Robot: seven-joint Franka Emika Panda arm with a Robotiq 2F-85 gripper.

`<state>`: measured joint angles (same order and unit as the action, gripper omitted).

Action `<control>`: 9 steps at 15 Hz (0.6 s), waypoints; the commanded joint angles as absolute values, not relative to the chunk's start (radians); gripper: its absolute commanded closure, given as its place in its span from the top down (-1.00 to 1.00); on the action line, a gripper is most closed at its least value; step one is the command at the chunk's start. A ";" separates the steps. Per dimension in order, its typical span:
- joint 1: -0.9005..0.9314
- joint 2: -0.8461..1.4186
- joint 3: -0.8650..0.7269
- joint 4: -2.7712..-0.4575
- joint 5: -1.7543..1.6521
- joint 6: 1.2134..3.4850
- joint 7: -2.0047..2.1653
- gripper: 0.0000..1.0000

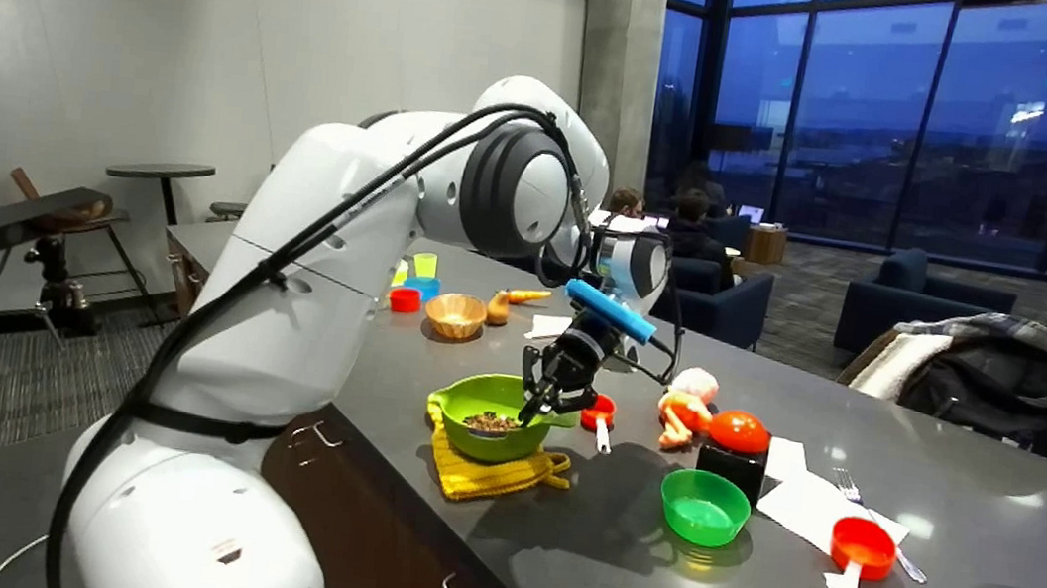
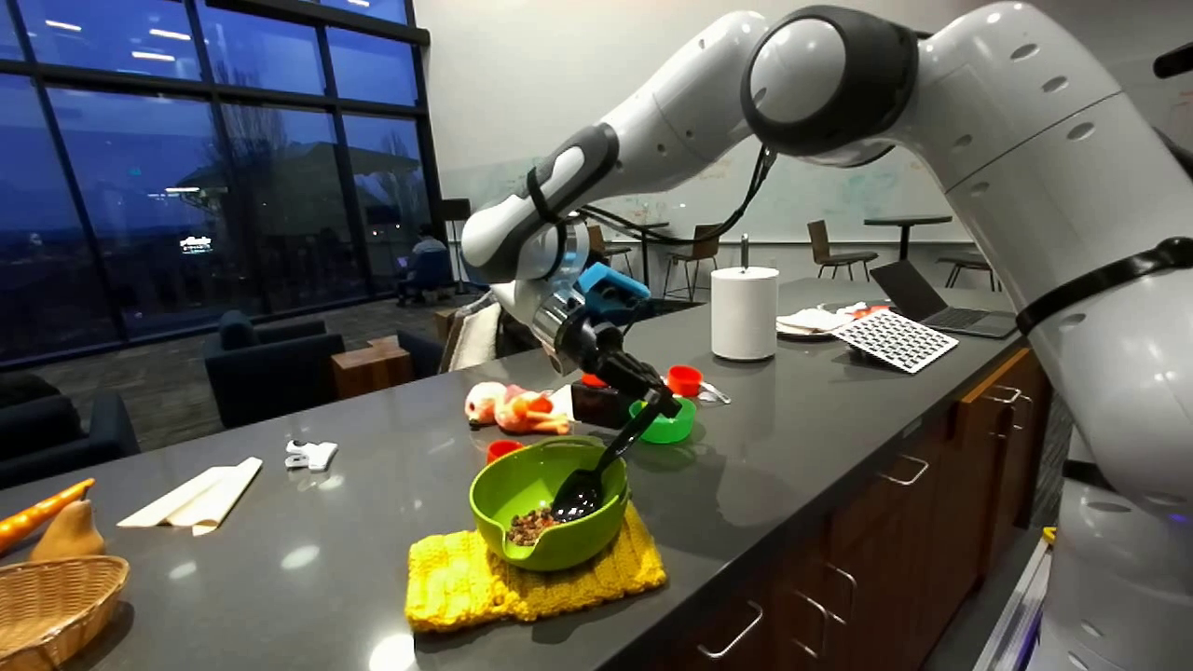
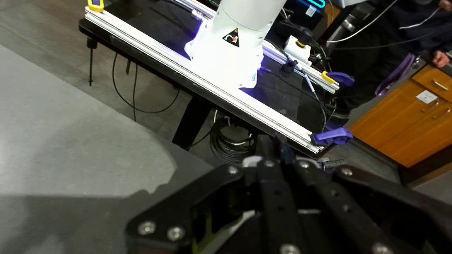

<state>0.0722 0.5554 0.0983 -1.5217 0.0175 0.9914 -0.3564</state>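
From left to right in an exterior view, you have a yellow knitted cloth point(image 2: 447, 587) lying under a round lime-green bowl point(image 2: 596, 536), probably to pad and steady it on the glossy dark grey counter point(image 2: 373, 503). Inside, small brown and reddish bits point(image 2: 531, 527) lie beside the head of a black plastic-looking spoon point(image 2: 580, 494), whose handle slants up and right to your black two-fingered gripper point(image 2: 664, 401). It is closed on that handle's upper end, presumably to keep clear of the rim.
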 commanded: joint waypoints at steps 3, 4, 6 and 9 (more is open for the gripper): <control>0.095 0.680 0.130 -1.341 -0.010 0.889 -0.342 -0.98; 0.098 0.697 0.135 -1.317 -0.007 0.877 -0.344 -0.98; 0.105 0.721 0.148 -1.278 0.002 0.855 -0.348 -0.98; 0.113 0.745 0.166 -1.235 0.013 0.818 -0.347 -0.98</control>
